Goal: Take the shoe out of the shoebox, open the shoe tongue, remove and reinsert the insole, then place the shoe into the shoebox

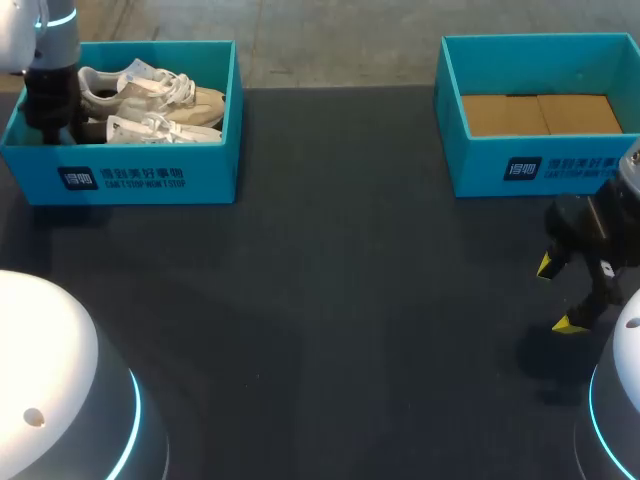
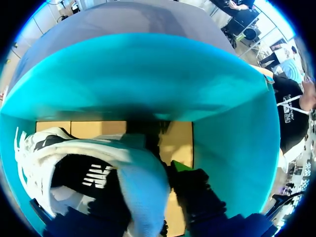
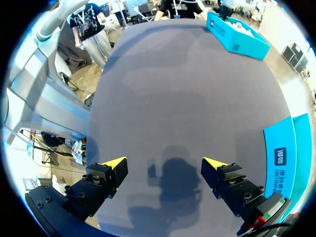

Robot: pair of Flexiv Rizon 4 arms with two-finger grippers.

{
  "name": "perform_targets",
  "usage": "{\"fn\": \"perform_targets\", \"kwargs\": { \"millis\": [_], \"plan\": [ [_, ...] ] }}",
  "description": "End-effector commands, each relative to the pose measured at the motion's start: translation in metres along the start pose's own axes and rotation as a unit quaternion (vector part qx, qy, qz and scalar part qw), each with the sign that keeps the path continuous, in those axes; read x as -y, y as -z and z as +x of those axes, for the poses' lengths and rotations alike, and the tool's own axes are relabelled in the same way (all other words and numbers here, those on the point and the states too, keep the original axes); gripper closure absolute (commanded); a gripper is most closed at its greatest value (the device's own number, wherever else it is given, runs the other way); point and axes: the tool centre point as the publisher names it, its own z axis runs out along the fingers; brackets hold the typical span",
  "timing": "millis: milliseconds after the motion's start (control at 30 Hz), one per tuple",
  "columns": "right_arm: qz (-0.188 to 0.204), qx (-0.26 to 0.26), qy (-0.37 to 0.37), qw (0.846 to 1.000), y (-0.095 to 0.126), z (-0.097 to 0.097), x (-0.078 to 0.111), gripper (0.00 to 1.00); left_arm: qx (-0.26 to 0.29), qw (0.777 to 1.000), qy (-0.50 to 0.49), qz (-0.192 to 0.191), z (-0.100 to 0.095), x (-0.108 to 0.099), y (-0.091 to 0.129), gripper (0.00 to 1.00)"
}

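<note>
The left end effector [image 1: 55, 118] was down inside the far-left shoebox [image 1: 130, 175], right by the heel of a white shoe [image 2: 89, 168], though I couldn't tell whether it was gripping. The right end effector [image 1: 558, 295] hung released over the dark worktop [image 1: 330, 300], near the second shoebox [image 1: 540, 165].

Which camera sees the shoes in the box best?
The head view: both shoes lie side by side in the left shoebox, almost whole. The left wrist view shows only one shoe's heel opening, very close. The right wrist view shows just white bits in that box, far off.
</note>
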Motion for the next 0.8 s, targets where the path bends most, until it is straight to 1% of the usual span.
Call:
{"fn": "perform_targets", "kwargs": {
  "millis": [33,300,533,800],
  "plan": [
    [0.001,0.001,-0.001,1.000,-0.001,0.001,0.000,0.00,-0.001,1.000,-0.005,-0.004,-0.006,0.001,-0.002,1.00],
    [0.001,0.001,-0.001,1.000,-0.001,0.001,0.000,0.00,-0.002,1.000,-0.016,-0.011,-0.006,0.005,0.001,1.00],
    [0.001,0.001,-0.001,1.000,-0.001,0.001,0.000,0.00,0.004,1.000,-0.022,-0.021,0.001,0.010,0.007,1.00],
    [0.001,0.001,-0.001,1.000,-0.001,0.001,0.000,0.00,0.015,0.999,-0.019,-0.032,0.007,0.005,0.017,1.00]
  ]
}}
